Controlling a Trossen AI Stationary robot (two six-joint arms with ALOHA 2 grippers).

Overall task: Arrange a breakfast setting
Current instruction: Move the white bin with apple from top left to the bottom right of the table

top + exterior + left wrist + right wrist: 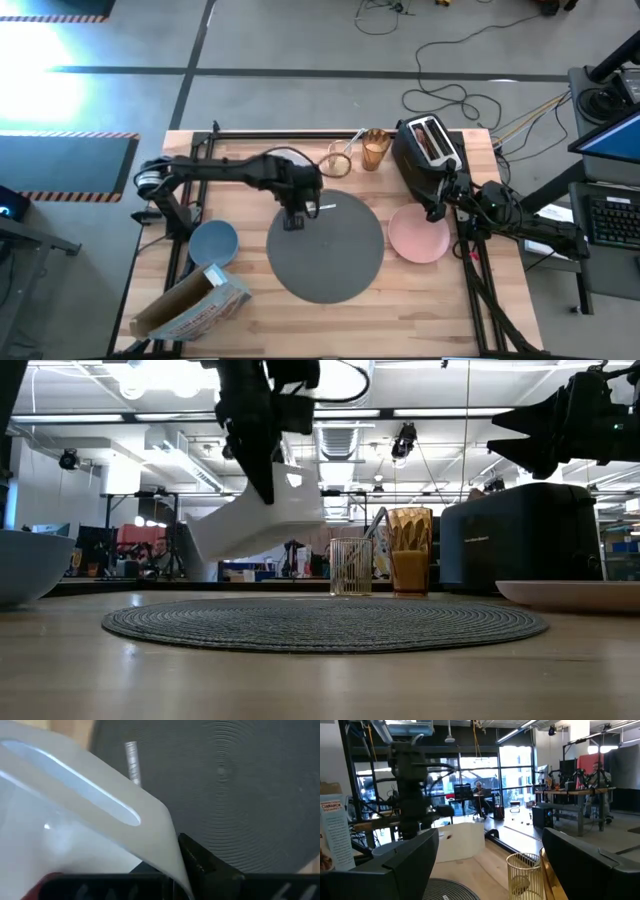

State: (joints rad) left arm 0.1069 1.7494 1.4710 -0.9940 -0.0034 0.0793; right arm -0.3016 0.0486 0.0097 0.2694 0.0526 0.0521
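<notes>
The only readable lettering was the words "CINNAMON SQUARES", printed in red capitals near the top of a cereal box (332, 835) in the right wrist view; the smaller print beneath them on the box could not be made out.

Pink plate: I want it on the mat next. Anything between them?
No table clutter lies between pink plate and mat, but the left hand holds a white tray tilted above the mat's left part.

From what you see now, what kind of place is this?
Probably a robotics lab or workshop, not a home: cables lie on the bare floor, workbenches with monitors stand behind the table, and exposed ducts cross the ceiling.
</notes>
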